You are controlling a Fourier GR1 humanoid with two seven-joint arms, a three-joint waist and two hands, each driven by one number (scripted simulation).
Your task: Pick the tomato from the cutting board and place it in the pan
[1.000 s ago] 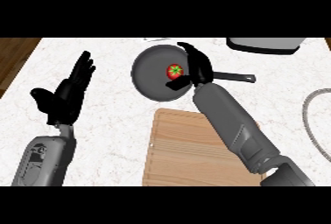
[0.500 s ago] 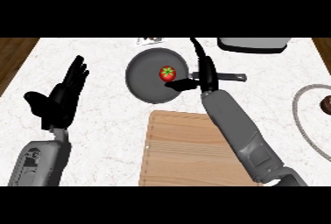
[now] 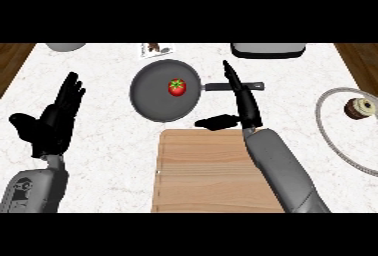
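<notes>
A red tomato (image 3: 177, 87) with a green top lies inside the dark round pan (image 3: 151, 100), a little right of its middle. The pan's black handle (image 3: 220, 86) points right. My right hand (image 3: 244, 104) is open just right of the pan, fingers straight and pointing away over the handle, thumb (image 3: 217, 121) sticking out to the left; it holds nothing. The wooden cutting board (image 3: 210, 170) lies below the pan with nothing on it, and my right forearm crosses its right side. My left hand (image 3: 53, 121) rests open at the left, fingers up.
A plate (image 3: 336, 130) with a brown pastry (image 3: 360, 108) sits at the right edge. A grey appliance (image 3: 267, 49) stands at the back right, a small card (image 3: 155, 48) and a grey bowl (image 3: 65, 47) at the back left. Brown floor shows past both back corners.
My right hand has drawn back to the right, off the tomato, which stays in the pan. The view has shifted, so the pan shows lower and more of the plate has come into sight.
</notes>
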